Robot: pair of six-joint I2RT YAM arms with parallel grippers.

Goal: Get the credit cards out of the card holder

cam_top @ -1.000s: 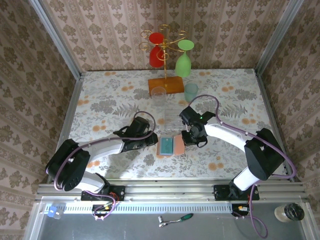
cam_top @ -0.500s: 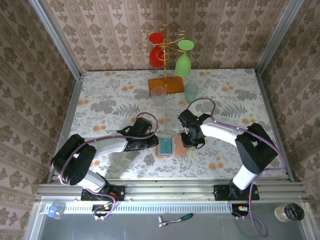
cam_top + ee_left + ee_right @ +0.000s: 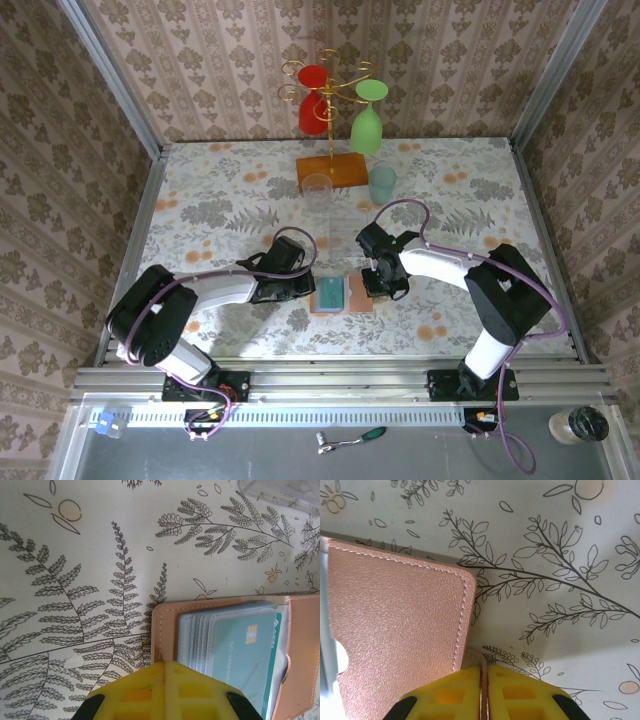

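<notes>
A small flat salmon-brown card holder [image 3: 343, 296] lies open on the fern-and-flower patterned desk [image 3: 200, 200], towards the near middle, between the two arms. In the left wrist view its stacked blue-grey pockets hold the thin teal credit cards [image 3: 245, 650], the top one showing a small gold chip.

The left gripper [image 3: 305, 290] sits at the card holder's left edge with its yellow fingers pressed fully together; that edge runs under the fingertips, and I cannot tell whether it is pinched. The right gripper [image 3: 376, 286] is at the right edge, slightly open around a thin strip of the salmon-brown cover, seen between its fingers in the right wrist view.

At the far middle stands an orange wooden block [image 3: 331, 169], well apart from the card holder.
</notes>
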